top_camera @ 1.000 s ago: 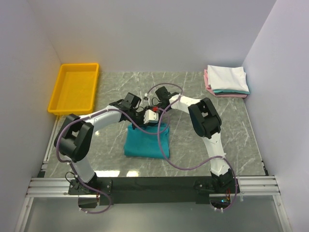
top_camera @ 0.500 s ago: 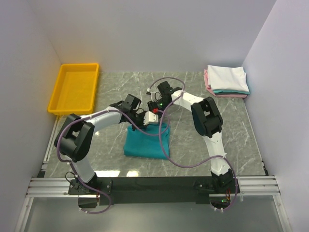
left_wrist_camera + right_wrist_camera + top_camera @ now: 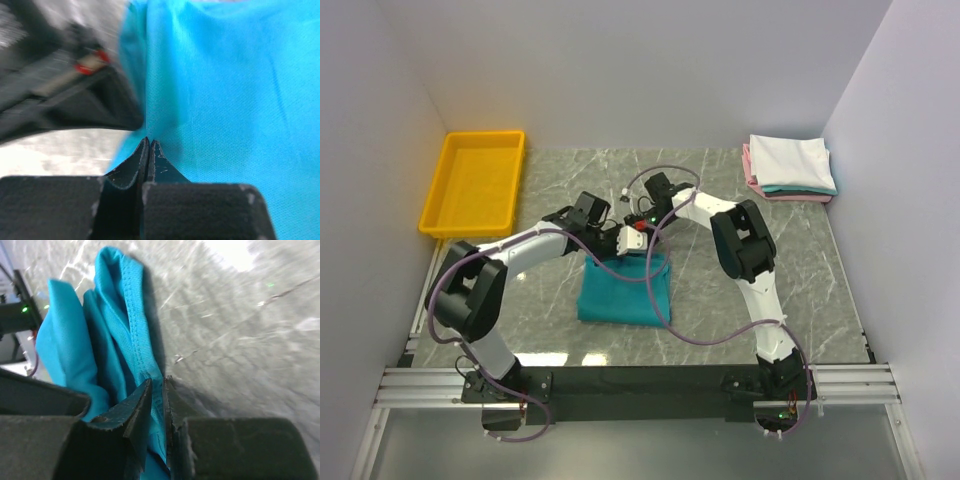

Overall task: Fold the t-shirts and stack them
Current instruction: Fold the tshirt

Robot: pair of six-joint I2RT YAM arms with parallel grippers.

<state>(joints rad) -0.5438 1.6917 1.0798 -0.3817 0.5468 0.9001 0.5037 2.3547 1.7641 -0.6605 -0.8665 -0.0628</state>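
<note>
Teal t-shirt point(image 3: 623, 290): flat rectangle, rumpled far edge

Close view from the wrist. The left gripper point(image 3: 149, 143), with two black fingers, rises from the bottom edge, its jaws pressed together with no gap. Their tips touch the edge of a teal soft-cloth t-shirt point(image 3: 225, 90) that fills the right and top. At left is a blurred black machine part point(image 3: 75, 102) bearing a small red mark point(image 3: 88, 63), above a pale grey marbled tabletop point(image 3: 50, 147).
</note>
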